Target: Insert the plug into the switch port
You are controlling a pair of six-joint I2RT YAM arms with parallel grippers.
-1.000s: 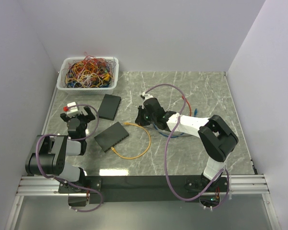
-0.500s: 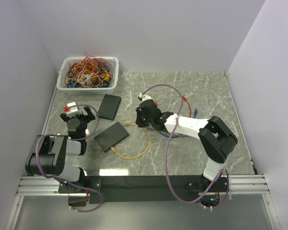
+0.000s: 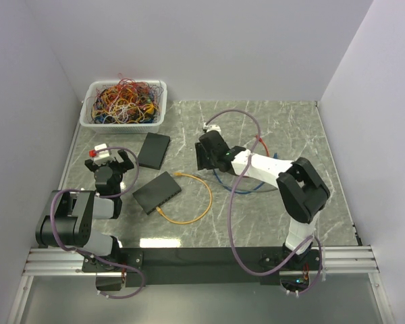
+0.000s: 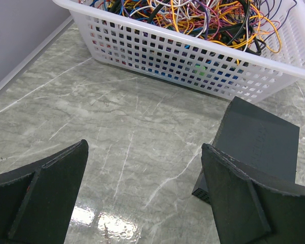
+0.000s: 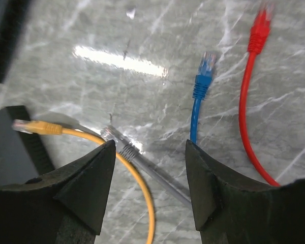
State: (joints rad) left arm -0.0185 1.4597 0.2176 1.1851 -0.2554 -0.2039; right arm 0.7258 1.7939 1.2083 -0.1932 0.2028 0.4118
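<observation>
right gripper, seen from above, reaches out over the grey marbled table with its jaws apart; from here i cannot see anything between them. the yellow network plug lies to its left and a little back toward the bases, just beside the far corner of the flat black switch box. its yellow cable loops off toward the near edge. the left gripper hangs spread and empty, well off on the switch's other side, so i judge the right arm the nearer one to the plug. a second flat black box lies beyond the first, toward the white mesh basket of tangled wires.

from the left wrist, the black fingers stand far apart with only bare table between them. the second box is ahead on one side and the basket further ahead. no plug shows.

from the right wrist, the right fingers are parted and grip nothing. a clear-tipped grey cable runs into the gap. the yellow plug sits outside the gap, past the finger on the view's left. its long axis lies crosswise to the fingers, and its tip points away toward the switch's dark edge. a blue plug and a red plug lie ahead on the other side. taking the yellow plug would likely need a sideways shift that way.
</observation>
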